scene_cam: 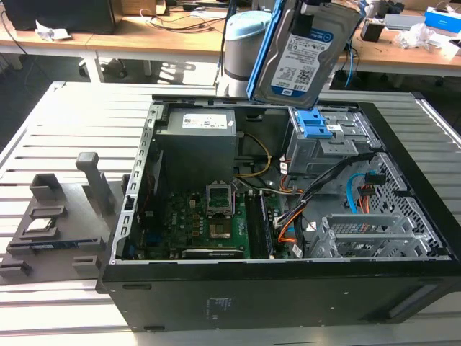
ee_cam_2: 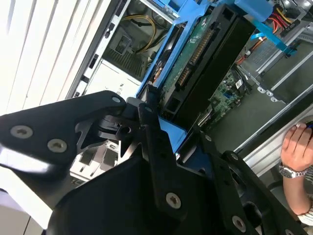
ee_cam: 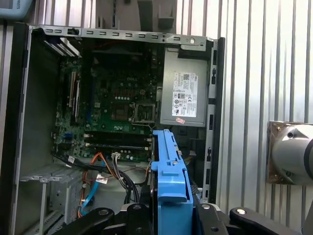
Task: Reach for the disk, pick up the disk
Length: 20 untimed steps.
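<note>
The disk (scene_cam: 302, 58), a silver hard drive with a white-and-blue label in a blue bracket, hangs tilted in the air above the back of the open computer case (scene_cam: 288, 288). In the second wrist view my gripper (ee_cam_2: 173, 122) is shut on the disk (ee_cam_2: 205, 63), its black fingers (ee_cam_2: 146, 105) pressing the blue bracket from both sides. The first wrist view has the bracket's blue edge (ee_cam: 171, 171) clamped in the gripper (ee_cam: 171, 210), well above the case interior.
Under the disk lie the power supply (scene_cam: 198, 133), the motherboard (scene_cam: 209, 216), cables and blue drive latches (scene_cam: 315, 122). A grey fixture with a chip (scene_cam: 50, 216) sits at the exterior view's left. A person's hand (ee_cam_2: 298, 147) rests beside the case.
</note>
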Each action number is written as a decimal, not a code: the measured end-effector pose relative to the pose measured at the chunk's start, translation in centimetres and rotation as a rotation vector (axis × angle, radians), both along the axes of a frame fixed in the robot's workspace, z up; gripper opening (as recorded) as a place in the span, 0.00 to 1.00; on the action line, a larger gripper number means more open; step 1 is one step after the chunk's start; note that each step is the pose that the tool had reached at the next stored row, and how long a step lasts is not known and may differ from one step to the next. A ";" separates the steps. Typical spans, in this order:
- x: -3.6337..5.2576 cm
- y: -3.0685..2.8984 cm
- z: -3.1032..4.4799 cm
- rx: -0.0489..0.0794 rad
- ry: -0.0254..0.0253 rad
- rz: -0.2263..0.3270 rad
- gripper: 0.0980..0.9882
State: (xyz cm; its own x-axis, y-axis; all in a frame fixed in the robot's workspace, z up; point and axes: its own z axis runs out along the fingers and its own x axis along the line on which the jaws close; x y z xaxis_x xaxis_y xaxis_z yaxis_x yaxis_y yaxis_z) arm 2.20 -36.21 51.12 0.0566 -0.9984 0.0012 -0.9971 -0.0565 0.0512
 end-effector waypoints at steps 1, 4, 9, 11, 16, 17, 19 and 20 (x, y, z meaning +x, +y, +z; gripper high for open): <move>0.37 0.00 0.00 0.000 0.0000 0.000 0.30; 1.57 0.01 0.00 0.000 0.0003 0.000 0.30; 3.52 0.04 0.00 0.000 0.0006 0.000 0.30; 4.23 0.05 0.00 0.000 0.0006 0.000 0.30; 5.88 0.06 0.00 0.000 0.0009 0.000 0.30; 6.10 0.06 0.00 0.000 0.0009 0.000 0.30; 7.06 0.07 0.00 0.000 0.0010 0.000 0.30; 7.27 0.06 0.00 0.000 0.0011 0.000 0.30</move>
